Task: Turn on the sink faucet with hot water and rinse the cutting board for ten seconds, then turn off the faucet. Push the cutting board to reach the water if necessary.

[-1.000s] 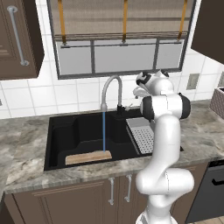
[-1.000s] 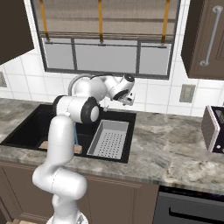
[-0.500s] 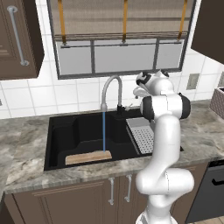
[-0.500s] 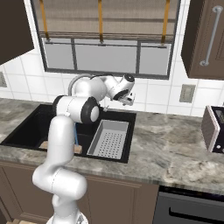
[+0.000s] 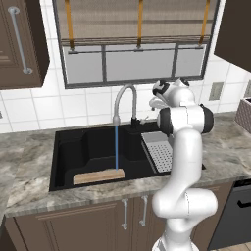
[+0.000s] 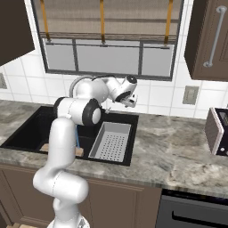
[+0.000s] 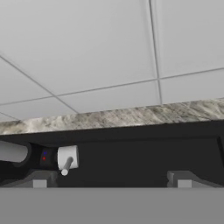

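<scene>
Gripper: we see our gripper point(image 7: 111, 181) with its jaws spread wide and nothing between them; it hangs just behind the faucet's base, facing the tiled wall point(image 7: 100, 48).
Finger tips: both grey finger tips point(image 7: 40, 179) rise at the bottom of the hand view, well apart.
Faucet: we find the sink faucet point(image 5: 124, 100) arched over the sink point(image 5: 68, 147), its small lever handle point(image 7: 67, 164) sticking out beside the left finger tip.
Water: we see the water point(image 5: 116, 147) falling as a thin blue stream from the spout.
Cutting board: the cutting board point(image 5: 98, 176) lies flat along the basin's near edge, and the stream lands at its right end.
Drainer tray: the grey perforated drainer tray point(image 6: 111, 142) sits on the right of the basin.
</scene>
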Controlling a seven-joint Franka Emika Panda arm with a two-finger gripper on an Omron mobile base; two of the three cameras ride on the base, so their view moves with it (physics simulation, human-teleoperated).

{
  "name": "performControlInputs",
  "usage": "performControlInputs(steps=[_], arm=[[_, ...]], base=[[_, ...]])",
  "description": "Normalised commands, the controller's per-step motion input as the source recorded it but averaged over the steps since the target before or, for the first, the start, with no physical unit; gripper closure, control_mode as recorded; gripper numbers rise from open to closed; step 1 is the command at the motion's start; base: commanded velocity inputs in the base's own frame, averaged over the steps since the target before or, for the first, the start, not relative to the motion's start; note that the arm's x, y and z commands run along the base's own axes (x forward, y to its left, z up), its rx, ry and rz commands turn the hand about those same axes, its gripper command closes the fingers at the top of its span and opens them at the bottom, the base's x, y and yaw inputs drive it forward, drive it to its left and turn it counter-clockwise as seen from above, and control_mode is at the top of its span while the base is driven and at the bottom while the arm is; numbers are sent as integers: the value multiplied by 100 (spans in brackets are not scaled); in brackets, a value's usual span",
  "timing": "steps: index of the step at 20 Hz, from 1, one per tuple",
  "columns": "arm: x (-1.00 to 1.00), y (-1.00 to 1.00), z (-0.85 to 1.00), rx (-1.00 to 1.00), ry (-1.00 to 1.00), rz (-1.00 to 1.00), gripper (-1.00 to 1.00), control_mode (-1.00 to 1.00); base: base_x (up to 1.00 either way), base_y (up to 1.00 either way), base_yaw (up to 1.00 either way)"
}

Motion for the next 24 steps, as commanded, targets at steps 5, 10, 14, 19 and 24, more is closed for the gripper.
performControlInputs(steps=[5, 10, 14, 19, 24], arm=[[0, 0, 0, 0, 0, 0, -100, -100], [0, 0, 0, 0, 0, 0, -100, -100], [0, 0, 0, 0, 0, 0, -100, -100], [0, 0, 0, 0, 0, 0, -100, -100], [0, 0, 0, 0, 0, 0, -100, -100]], base=[[0, 0, 0], [0, 0, 0], [0, 0, 0], [0, 0, 0], [0, 0, 0]])
